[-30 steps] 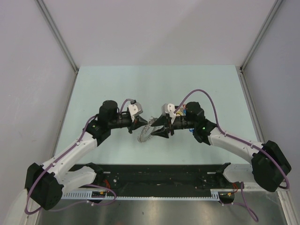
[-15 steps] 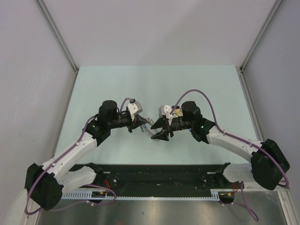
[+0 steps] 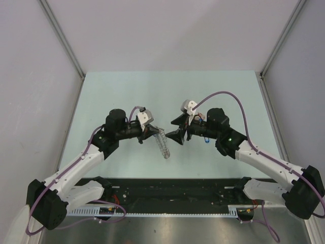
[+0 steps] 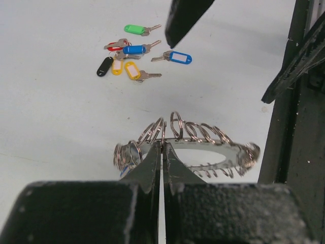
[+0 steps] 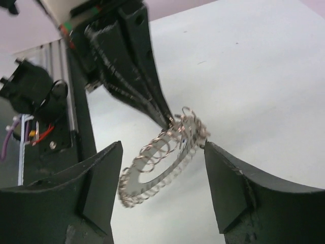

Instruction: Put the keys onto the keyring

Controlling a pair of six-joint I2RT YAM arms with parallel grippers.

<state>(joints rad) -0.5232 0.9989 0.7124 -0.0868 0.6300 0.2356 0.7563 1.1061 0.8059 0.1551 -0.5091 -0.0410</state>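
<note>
Pale green, the worktop [image 3: 101,91] fills the middle of the top view, with grey walls on three sides and the arm bases along its near edge. The left arm [image 3: 81,162] reaches in from the near left corner and the right arm [image 3: 264,160] from the near right corner. Their wrists face each other around the middle of the worktop.

The left pincer [image 3: 152,132] is clamped tight on the keyring [image 3: 163,145]. In the left wrist view its two fingers [image 4: 152,162] press together on the ring's near rim among the wire loops. The keyring [image 4: 203,152] juts out steeply tilted beyond the fingertips, clear of the surface. From above it appears edge-on, slanting down towards the near edge.

The right pincer [image 3: 175,129] stands open with nothing in it, just beside the ring and apart from it. In the right wrist view the keyring [image 5: 152,173] shows between the two spread fingers [image 5: 101,188], tilted, with the left pincer's dark fingertips pinching its upper rim.

The keys [image 4: 129,58] lie loose in a small cluster on the worktop, well apart from the ring, on its far side as the left wrist camera sees it. A green one [image 4: 134,29] lies at the far end of the cluster. Nearer are a red one [image 4: 116,44], a blue one [image 4: 133,49], a blue-framed one [image 4: 179,57], a black one [image 4: 104,66] and two yellow ones [image 4: 132,70].
</note>
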